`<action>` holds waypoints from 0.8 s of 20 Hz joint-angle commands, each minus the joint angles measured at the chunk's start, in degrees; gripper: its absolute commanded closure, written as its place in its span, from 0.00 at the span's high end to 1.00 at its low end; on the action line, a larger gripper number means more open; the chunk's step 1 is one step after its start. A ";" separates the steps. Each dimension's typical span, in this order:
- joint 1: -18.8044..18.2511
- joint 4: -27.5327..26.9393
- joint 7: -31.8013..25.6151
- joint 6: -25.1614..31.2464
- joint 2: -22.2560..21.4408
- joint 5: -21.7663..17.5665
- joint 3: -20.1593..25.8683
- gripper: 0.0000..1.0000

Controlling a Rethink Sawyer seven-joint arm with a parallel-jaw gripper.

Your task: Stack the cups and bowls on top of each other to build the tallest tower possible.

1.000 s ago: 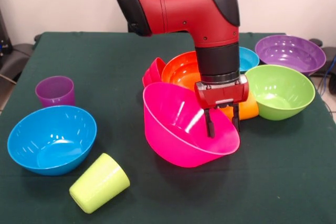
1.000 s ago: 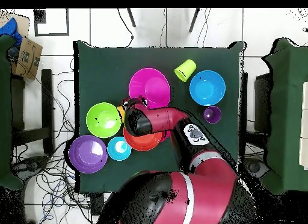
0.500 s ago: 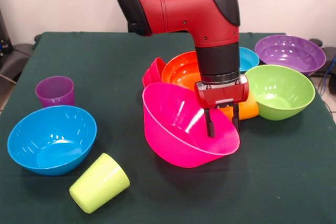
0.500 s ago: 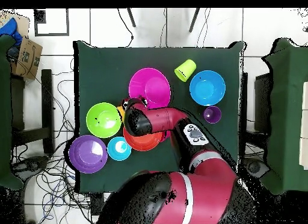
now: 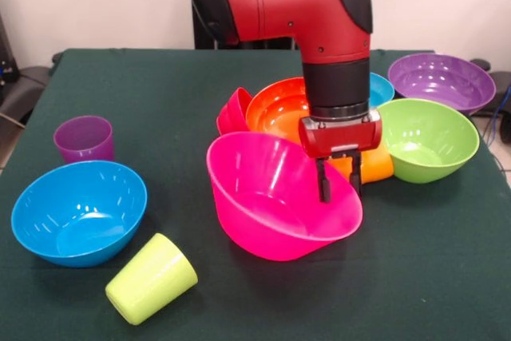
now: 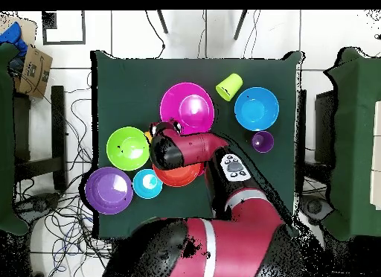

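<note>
The fingers (image 5: 338, 184) are closing on the rim of the tilted pink bowl (image 5: 271, 197). With no edge held yet, it could slip or swing into the orange bowl (image 5: 279, 109).

Since a second ago the hand (image 5: 338, 189), its fingers closing over the rim of the pink bowl (image 5: 275, 197), has risen a little, and the bowl has tipped more level and slid toward the lime green cup (image 5: 152, 278), its mouth now facing more upward.
</note>
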 commanded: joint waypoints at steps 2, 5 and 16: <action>3.47 0.36 4.27 11.11 -4.58 1.80 -2.61 0.00; 3.23 0.29 4.13 13.15 -4.75 2.63 -1.84 0.00; 2.54 2.30 3.60 15.00 -8.24 2.82 -1.99 0.00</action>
